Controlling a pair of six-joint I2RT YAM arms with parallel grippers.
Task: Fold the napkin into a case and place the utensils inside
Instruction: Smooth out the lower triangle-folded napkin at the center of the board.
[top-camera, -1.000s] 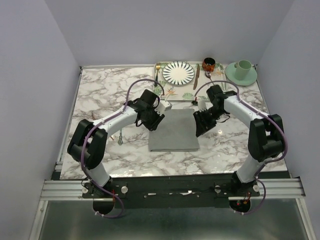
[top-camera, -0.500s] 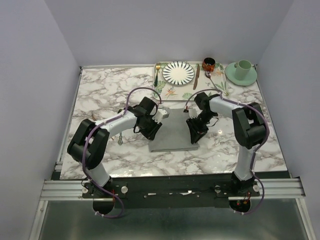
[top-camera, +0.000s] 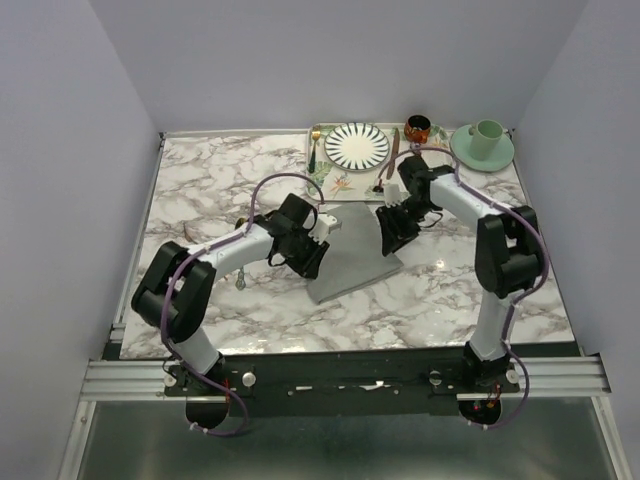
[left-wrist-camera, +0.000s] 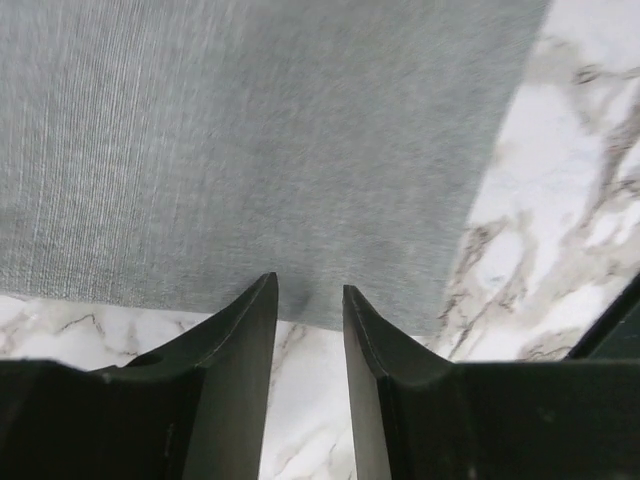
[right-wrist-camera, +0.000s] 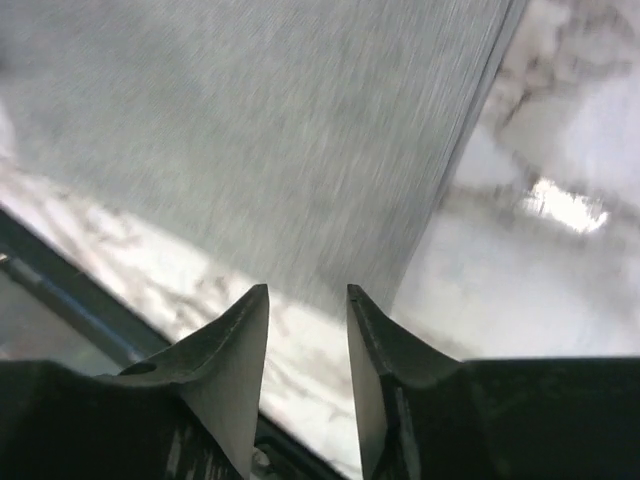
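Observation:
The grey napkin (top-camera: 355, 250) lies on the marble between my two arms, skewed, with its near end narrowed toward the left. My left gripper (top-camera: 311, 266) stands at its left edge. In the left wrist view the cloth (left-wrist-camera: 250, 150) fills the upper frame, and my left gripper (left-wrist-camera: 310, 290) is open, its tips on the cloth's near edge with bare marble in the gap. My right gripper (top-camera: 389, 248) is over the right edge. In the right wrist view it (right-wrist-camera: 308, 290) is open too, its tips at a corner of the blurred napkin (right-wrist-camera: 280, 130). One slim utensil (top-camera: 241, 274) lies beside my left arm.
At the back stands a leaf-patterned tray (top-camera: 345, 186) with a striped plate (top-camera: 357, 145), a dark-handled gold fork (top-camera: 314, 148) and a brown-handled knife (top-camera: 393, 152). A small dark cup (top-camera: 417, 127) and a green cup on a saucer (top-camera: 485, 140) are at the back right.
The napkin was a flat square and is now skewed, with its near right corner drawn back. My right gripper went forward onto it, then back toward the tray. My left gripper barely shifted.

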